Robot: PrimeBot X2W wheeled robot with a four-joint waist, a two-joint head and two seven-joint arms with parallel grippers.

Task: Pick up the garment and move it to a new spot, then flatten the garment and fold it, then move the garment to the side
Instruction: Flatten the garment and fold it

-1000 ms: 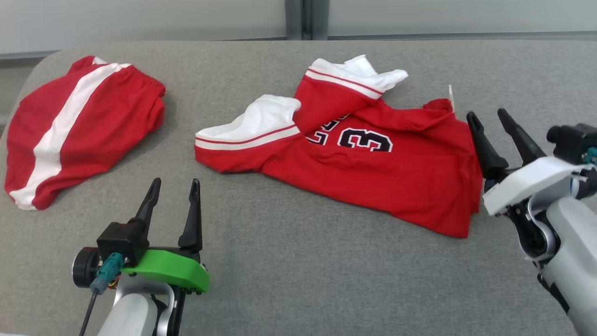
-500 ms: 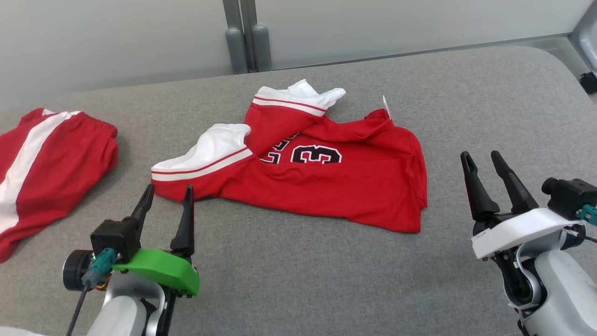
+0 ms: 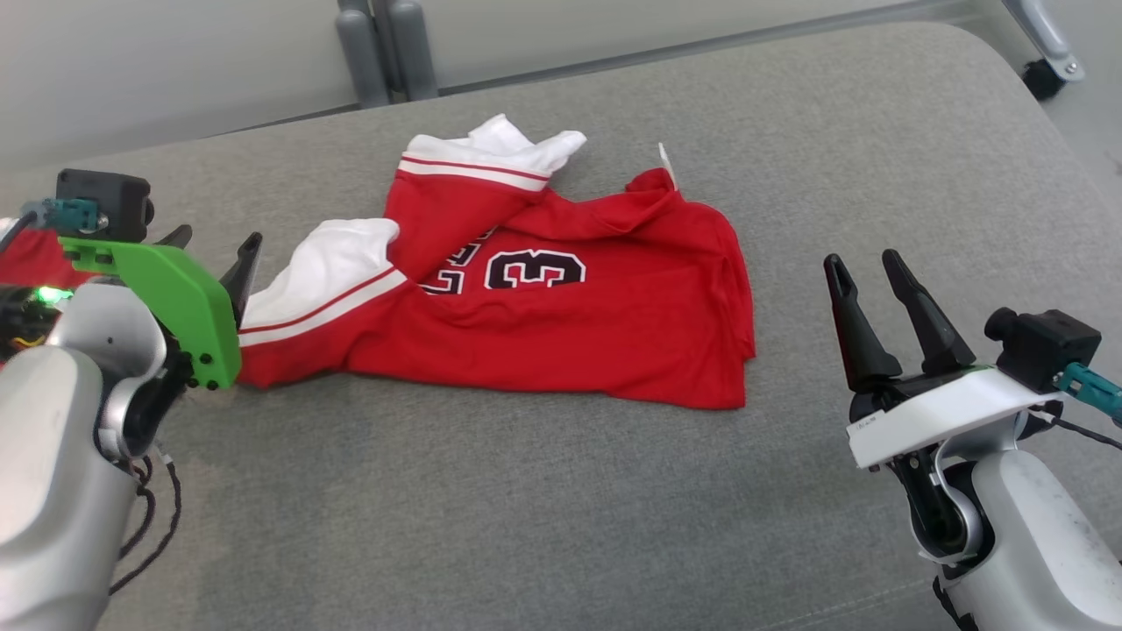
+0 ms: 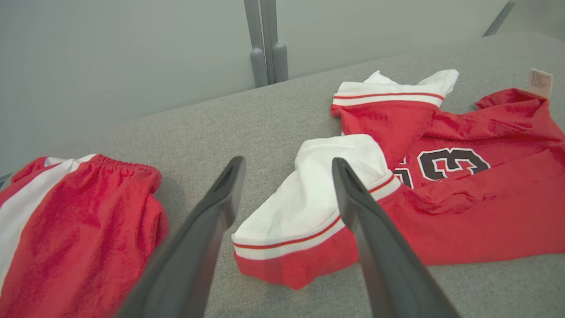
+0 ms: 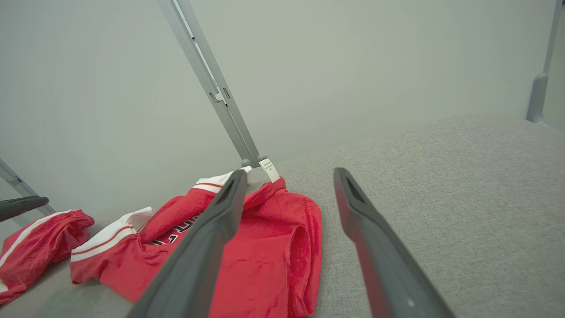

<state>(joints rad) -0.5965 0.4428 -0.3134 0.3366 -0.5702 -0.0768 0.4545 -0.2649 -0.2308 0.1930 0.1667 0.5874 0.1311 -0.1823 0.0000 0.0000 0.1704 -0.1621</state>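
Head view, risks first: could pinch just the loose white sleeve (image 3: pixel 329 263) with the left tool (image 3: pixel 216 238) and drag the garment (image 3: pixel 561 324) into a tighter bunch instead of lifting it whole, that sleeve being folded slack over the red body. Could also catch a single layer at the doubled right-hand edge with the right tool (image 3: pixel 863 259), leaving the rest to sag and twist. Might even go for the red-and-white shorts (image 4: pixel 75 238) at the far left by mistake, so alike in colour. Both tools spread wide, gripping nothing. From the left wrist view: sleeve cuff straight ahead between the two fingers, close but untouched. From the right wrist view: garment's right edge in the gap between the two fingers, bare grey surface (image 3: pixel 561 508) ahead of the right-hand one. Crumpled in the middle of that surface, number side up, label tag (image 3: pixel 666 162) sticking up at the far edge, just beside the left tool and clearly apart from the right.
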